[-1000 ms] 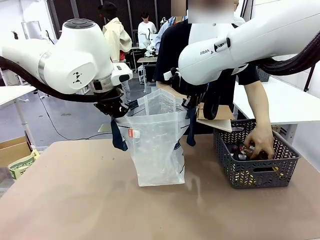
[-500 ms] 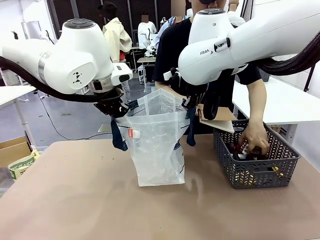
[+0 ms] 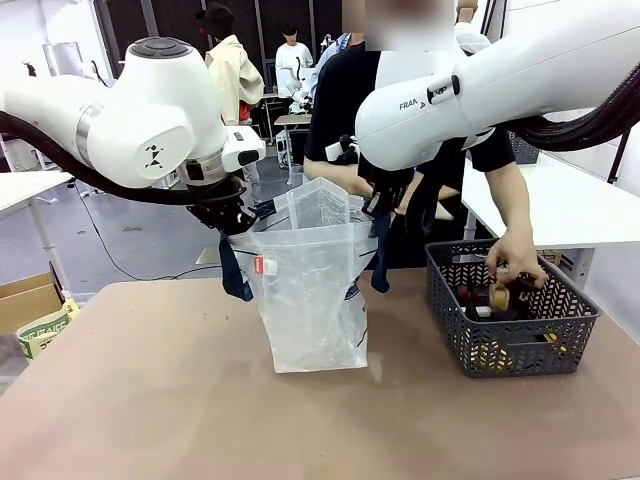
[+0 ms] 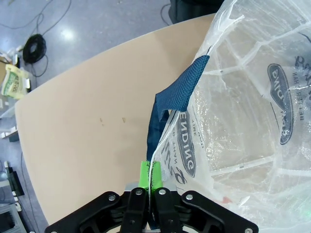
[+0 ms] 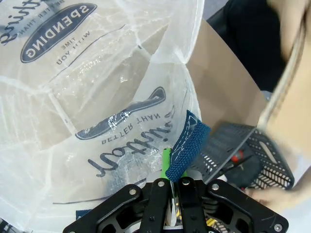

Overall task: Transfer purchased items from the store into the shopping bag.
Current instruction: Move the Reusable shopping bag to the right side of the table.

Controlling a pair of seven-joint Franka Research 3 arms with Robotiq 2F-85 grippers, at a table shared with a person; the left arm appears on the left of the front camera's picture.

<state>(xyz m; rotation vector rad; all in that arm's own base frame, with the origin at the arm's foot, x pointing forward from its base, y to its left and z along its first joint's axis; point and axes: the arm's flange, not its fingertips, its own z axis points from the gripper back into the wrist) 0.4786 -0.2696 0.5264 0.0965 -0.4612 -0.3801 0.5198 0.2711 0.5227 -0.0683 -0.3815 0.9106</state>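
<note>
The shopping bag (image 3: pixel 310 290) is standing upright on the tabletop (image 3: pixel 150 400), and both arms are holding it open from above so that goods can be dropped straight in. The left tool (image 3: pixel 232 222) is clamping shut on the bag's left upper edge; in the left wrist view its green pads (image 4: pixel 144 174) are pinching the thin film where the left navy strap (image 4: pixel 172 97) joins the bag, with the strap hanging loose below the grip. The right tool (image 3: pixel 378 208) is doing the same at the bag's right upper edge, closed on the film beside the right navy strap (image 5: pixel 187 143). Pulled apart this way, the two grips are stretching the mouth wide and keeping the limp plastic from folding in on itself. The bag is looking empty through its translucent wall, so the transfer is probably only beginning. The basket (image 3: pixel 520 352) is sitting on the tabletop just to the right of the bag, near enough for a short carry. The person's hand (image 3: pixel 515 265) is reaching into it from beyond the bag and seems to be lifting a small yellowish piece (image 3: pixel 497 297) at the rim. Other goods are lying deeper in the basket, too dim to name.
</note>
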